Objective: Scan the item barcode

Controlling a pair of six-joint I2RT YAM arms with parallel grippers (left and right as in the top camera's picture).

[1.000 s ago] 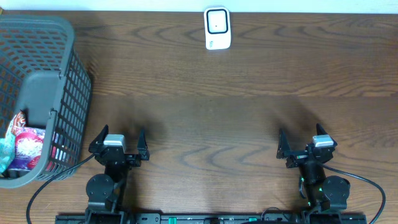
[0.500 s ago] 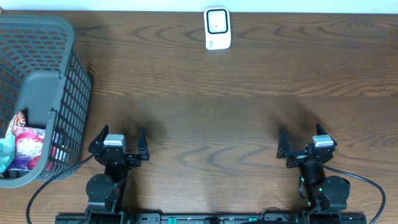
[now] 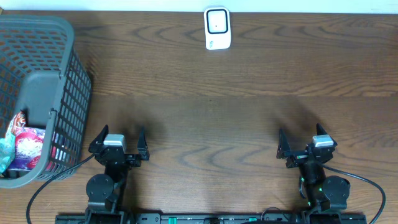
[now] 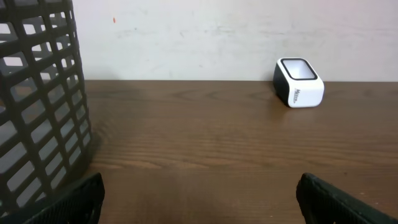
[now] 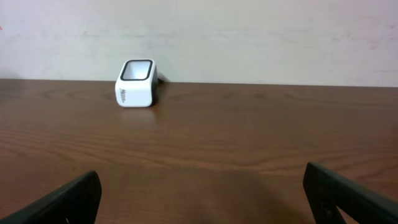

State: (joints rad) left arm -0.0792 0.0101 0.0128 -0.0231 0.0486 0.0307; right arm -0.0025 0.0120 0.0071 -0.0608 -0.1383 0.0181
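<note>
The items are snack packets (image 3: pixel 26 149), pink, red and teal, lying in the bottom of the grey mesh basket (image 3: pixel 78 93) at the left; no barcode shows on them. A white scanner (image 3: pixel 217 28) with a pale, black-framed window stands at the far edge of the table, also visible in the left wrist view (image 4: pixel 299 91) and right wrist view (image 5: pixel 137 83). My left gripper (image 3: pixel 119 138) rests near the front edge just right of the basket, open and holding nothing (image 4: pixel 199 199). My right gripper (image 3: pixel 303 140) sits at the front right, likewise open and holding nothing (image 5: pixel 200 193).
The basket wall (image 4: pixel 37 93) rises close on the left of my left gripper. Dark wooden tabletop (image 3: pixel 211 112) stretches between the grippers and the scanner. A pale wall (image 5: pixel 249 31) stands behind the table's far edge.
</note>
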